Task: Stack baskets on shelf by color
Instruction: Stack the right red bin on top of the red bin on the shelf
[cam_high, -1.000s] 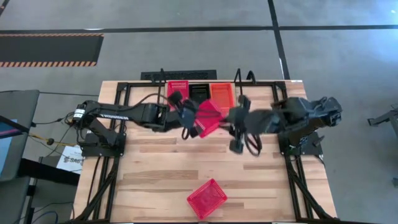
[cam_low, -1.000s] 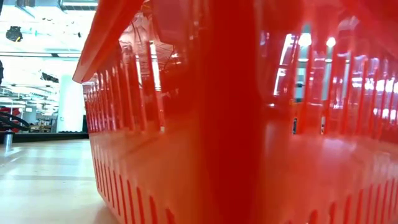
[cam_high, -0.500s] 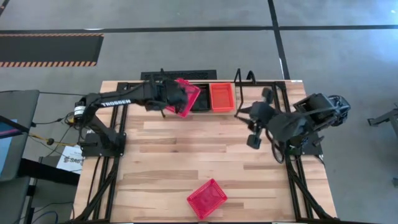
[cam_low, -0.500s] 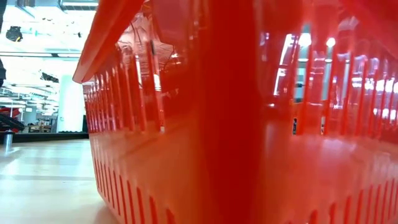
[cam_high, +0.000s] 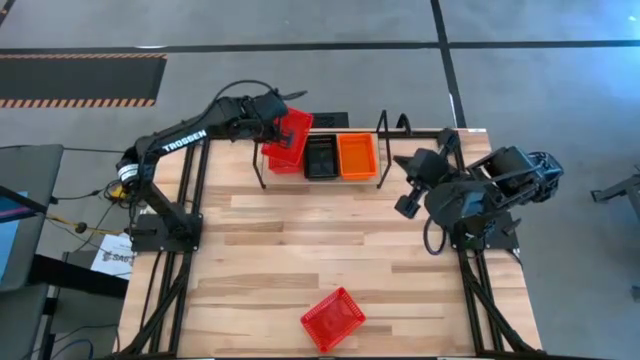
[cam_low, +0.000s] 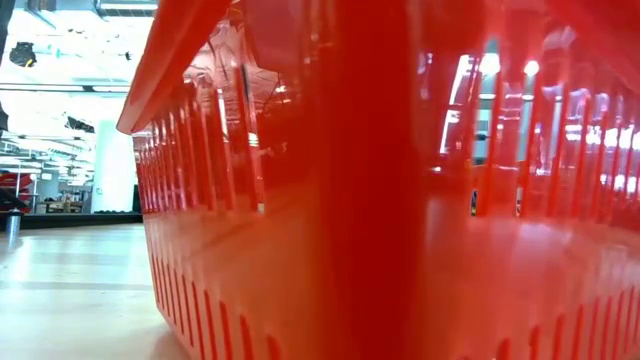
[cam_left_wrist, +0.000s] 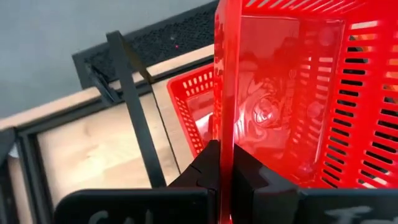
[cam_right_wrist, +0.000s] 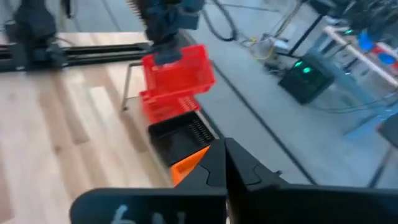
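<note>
My left gripper (cam_high: 278, 124) is at the far left and is shut on a red basket (cam_high: 292, 130). It holds the basket tilted above another red basket (cam_high: 281, 158) that sits on the left end of the shelf (cam_high: 262, 165). A black basket (cam_high: 320, 156) and an orange basket (cam_high: 357, 155) sit beside it on the shelf board. A third red basket (cam_high: 333, 318) lies on the table near the front edge and fills the low view (cam_low: 400, 200). My right gripper (cam_high: 408, 160) hovers shut, right of the shelf, with nothing in it. My left gripper pinches one side wall of the red basket at its rim (cam_left_wrist: 225, 134) between its two fingers (cam_left_wrist: 205, 171), one inside the basket and one outside. The fingers slant down from the table's left. The basket is lifted clear and tilted above the red basket on the shelf (cam_left_wrist: 194, 102).
Black wire uprights (cam_high: 383, 135) stand at both ends of the shelf. The right one is close to my right gripper. Bare wooden tabletop (cam_high: 300, 240) stretches between the shelf and the red basket at the front edge. Both arm bases stand at the table's sides.
My left gripper has swung from the table's middle toward the far left with the red basket. It rolled as it went, and the basket now hangs tilted over the shelf's left end. My right gripper has drawn back toward the right edge and has shut.
</note>
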